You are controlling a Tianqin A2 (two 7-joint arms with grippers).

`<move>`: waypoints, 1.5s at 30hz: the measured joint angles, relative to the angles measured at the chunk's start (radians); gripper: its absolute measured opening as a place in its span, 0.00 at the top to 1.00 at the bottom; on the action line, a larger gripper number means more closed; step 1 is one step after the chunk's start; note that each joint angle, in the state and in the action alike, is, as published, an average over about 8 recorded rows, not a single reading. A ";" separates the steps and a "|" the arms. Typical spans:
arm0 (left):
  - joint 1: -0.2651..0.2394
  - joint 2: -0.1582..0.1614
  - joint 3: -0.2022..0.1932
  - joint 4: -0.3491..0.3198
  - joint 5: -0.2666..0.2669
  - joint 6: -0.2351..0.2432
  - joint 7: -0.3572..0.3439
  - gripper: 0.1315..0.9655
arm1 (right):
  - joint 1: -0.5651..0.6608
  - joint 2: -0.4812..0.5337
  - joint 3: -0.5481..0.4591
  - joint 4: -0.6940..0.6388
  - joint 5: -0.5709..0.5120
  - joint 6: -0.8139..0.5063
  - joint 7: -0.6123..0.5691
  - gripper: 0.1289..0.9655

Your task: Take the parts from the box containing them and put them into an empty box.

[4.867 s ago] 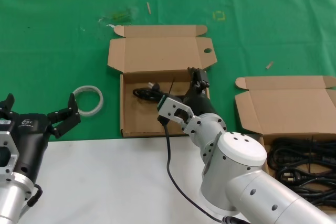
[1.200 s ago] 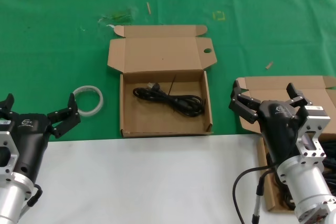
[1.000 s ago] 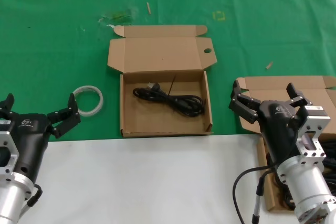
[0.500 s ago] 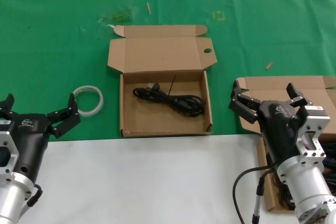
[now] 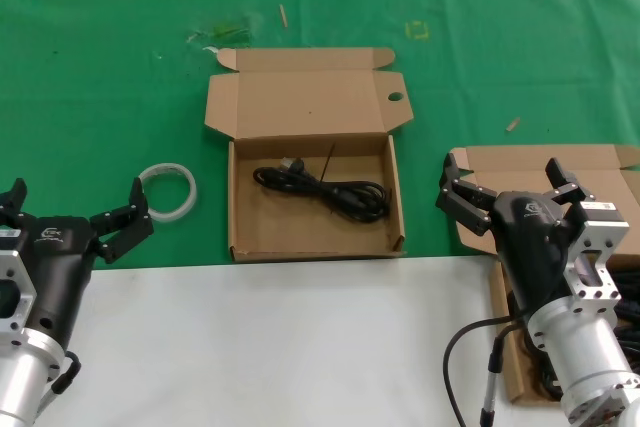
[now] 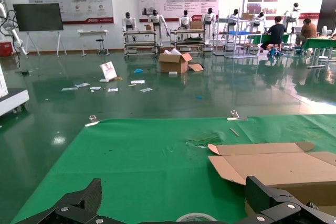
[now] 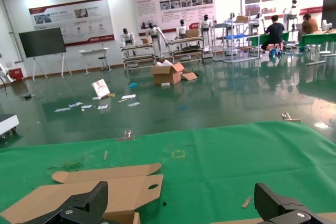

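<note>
The box with a round hole in its lid (image 5: 237,197) lies open in the middle, and one black coiled cable (image 5: 325,187) rests on its floor. The plain-lid box (image 5: 600,159) is at the right, its cables (image 5: 630,292) mostly hidden behind my right arm. My right gripper (image 5: 505,182) hangs open and holds nothing, over the left part of that box's open lid. The right wrist view shows the same gripper (image 7: 181,211) facing the holed lid (image 7: 105,187). My left gripper (image 5: 72,205) waits open at the lower left, also seen in the left wrist view (image 6: 176,208).
A white translucent ring (image 5: 168,190) lies on the green cloth (image 5: 100,97) just beyond the left gripper, also visible as the ring (image 6: 197,217) in the left wrist view. Small scraps (image 5: 512,124) dot the cloth. A white table surface (image 5: 250,337) fills the near side.
About five seconds ago my right gripper was inside the holed box at the cable; it has since drawn back to the right box, leaving the cable there. Nothing moved in the last second.
</note>
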 joint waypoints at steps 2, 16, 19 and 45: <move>0.000 0.000 0.000 0.000 0.000 0.000 0.000 0.00 | 0.000 0.000 0.000 0.000 0.000 0.000 0.000 0.00; 0.000 0.000 0.000 0.000 0.000 0.000 0.000 0.00 | 0.000 0.000 0.000 0.000 0.000 0.000 0.000 0.00; 0.000 0.000 0.000 0.000 0.000 0.000 0.000 0.00 | 0.000 0.000 0.000 0.000 0.000 0.000 0.000 0.00; 0.000 0.000 0.000 0.000 0.000 0.000 0.000 0.00 | 0.000 0.000 0.000 0.000 0.000 0.000 0.000 0.00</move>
